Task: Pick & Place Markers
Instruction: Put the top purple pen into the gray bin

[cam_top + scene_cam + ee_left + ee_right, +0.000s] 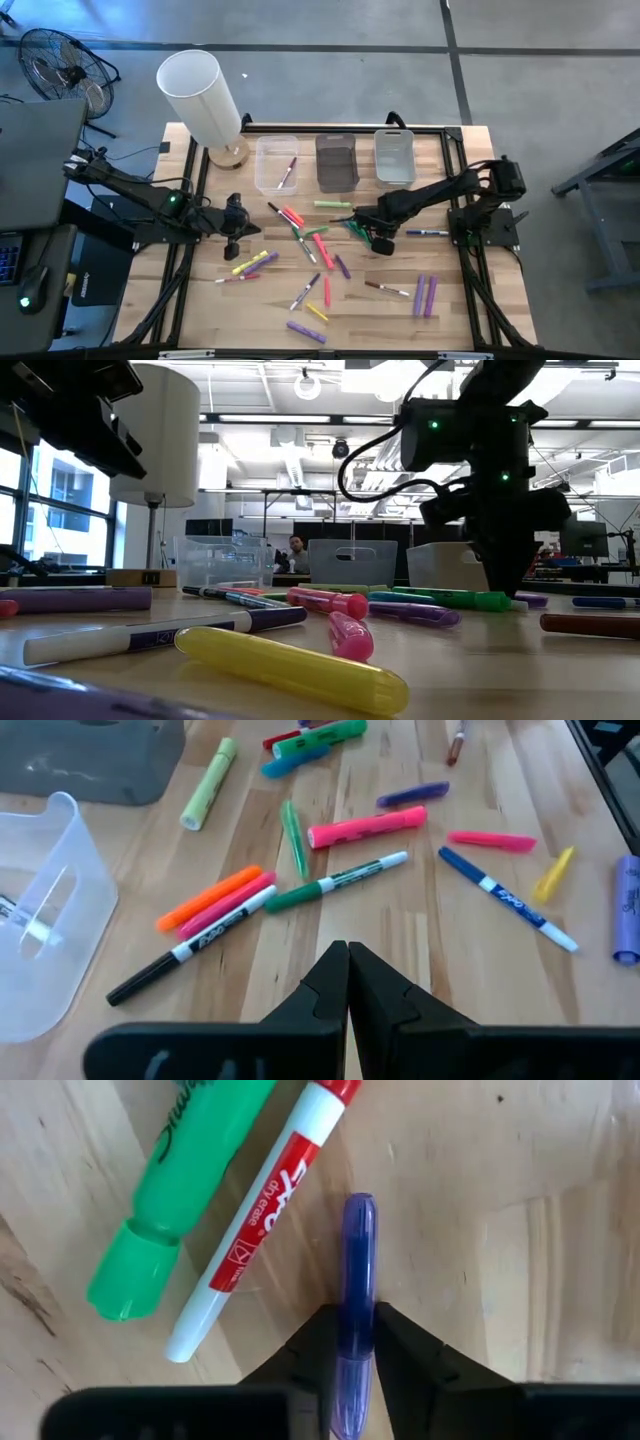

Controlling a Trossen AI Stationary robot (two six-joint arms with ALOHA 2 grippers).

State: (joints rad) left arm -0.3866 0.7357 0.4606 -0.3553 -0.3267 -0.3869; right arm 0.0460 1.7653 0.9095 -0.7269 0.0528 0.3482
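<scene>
The right hand (355, 1342) is down at the worktop (460, 300), a little right of the middle, its two fingers pinched on a purple marker (357, 1270) that pokes out past the fingertips. Just beside it lie a green highlighter (165, 1210) and a red dry-erase marker (262, 1210), side by side on the wood.

The left hand (347, 982) hangs over the worktop's left half, fingers pressed together with nothing between them. Ahead of it lie a pink highlighter (367, 826), a green dry-erase marker (335, 882) and a blue one (505, 900).

Three bins stand along the far edge; the left bin (277, 165) has one marker in it. More markers (425, 295) are scattered toward the near edge.
</scene>
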